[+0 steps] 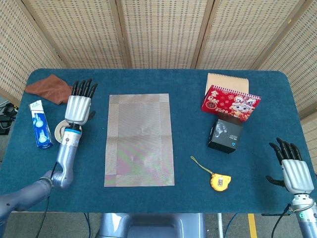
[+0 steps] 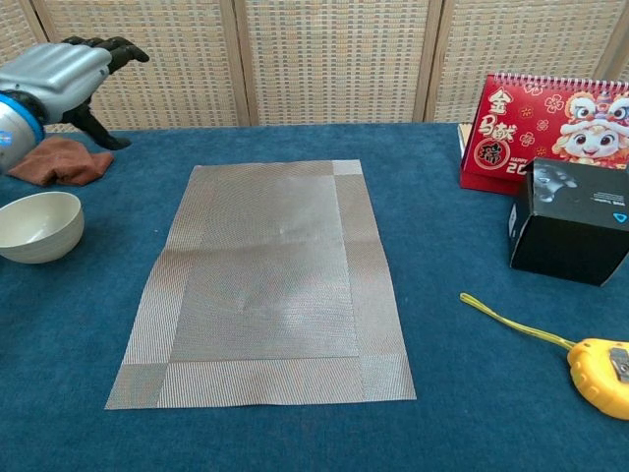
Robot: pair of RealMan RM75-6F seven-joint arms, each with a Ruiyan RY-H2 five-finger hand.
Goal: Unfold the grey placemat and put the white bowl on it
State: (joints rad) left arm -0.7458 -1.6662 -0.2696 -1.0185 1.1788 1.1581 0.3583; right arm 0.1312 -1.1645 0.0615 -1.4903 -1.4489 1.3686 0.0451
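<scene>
Blue surface (image 1: 188, 163) carries the grey placemat (image 1: 138, 140) spread flat; left hand (image 1: 78, 105) hovers spread and empty over the white bowl (image 2: 37, 225); lower squarely, grip the rim; right hand (image 1: 292, 167) idles, splayed, empty.

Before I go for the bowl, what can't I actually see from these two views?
- White bowl, head view: mostly covered by the left robot hand and its forearm.
- Left robot hand, chest view: cut by the left edge.
- Right robot hand: absent from chest view.
- Calendar, chest view: cut by the right edge, black box hides its base.
</scene>
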